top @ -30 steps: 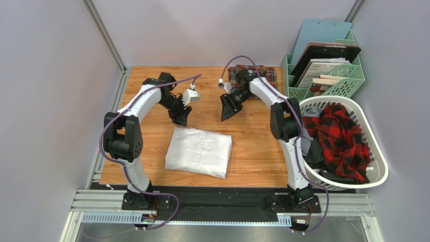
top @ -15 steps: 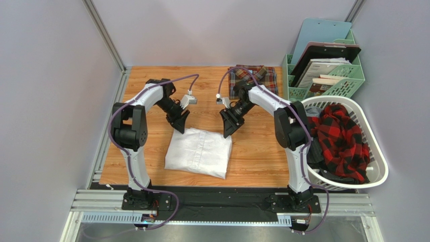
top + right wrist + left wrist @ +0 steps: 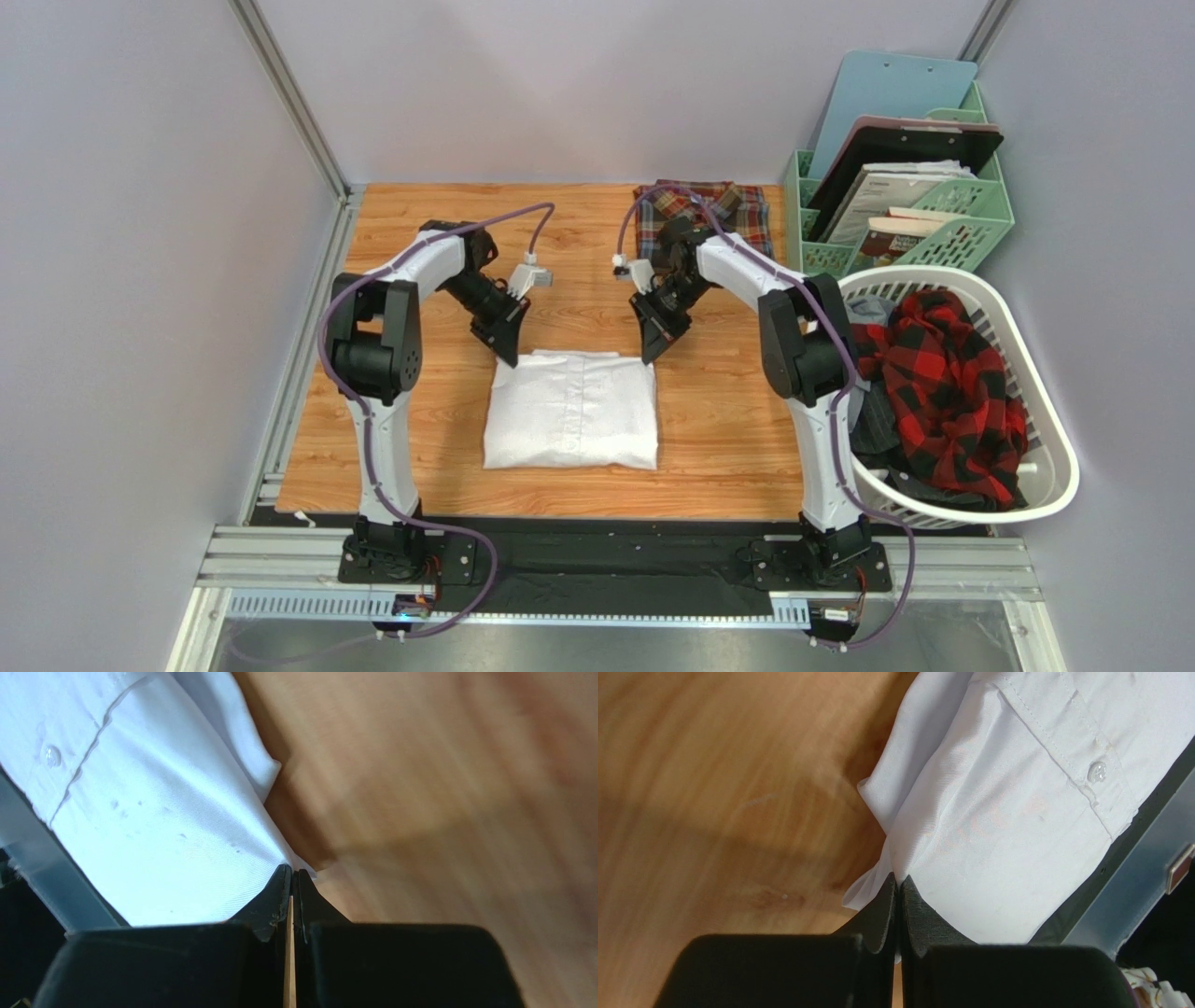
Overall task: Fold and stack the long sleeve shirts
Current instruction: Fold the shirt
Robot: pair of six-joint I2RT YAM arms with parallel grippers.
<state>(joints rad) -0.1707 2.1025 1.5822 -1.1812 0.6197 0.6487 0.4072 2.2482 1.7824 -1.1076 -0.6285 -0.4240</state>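
Observation:
A folded white long sleeve shirt lies in the middle of the wooden table, its edges square to the table. My left gripper is shut on the shirt's far left corner; the left wrist view shows white cloth pinched between the fingertips. My right gripper is shut on the far right corner, and in the right wrist view the cloth's edge meets the closed tips. A folded plaid long sleeve shirt lies at the table's far edge, behind the right arm.
A green file rack with clipboards and books stands at the back right. A white laundry basket with a red and black checked garment sits right of the table. A metal rail runs along the near edge.
Both grippers came down onto the white shirt's far corners and closed. The shirt, which lay skewed, now lies square and a little further right.

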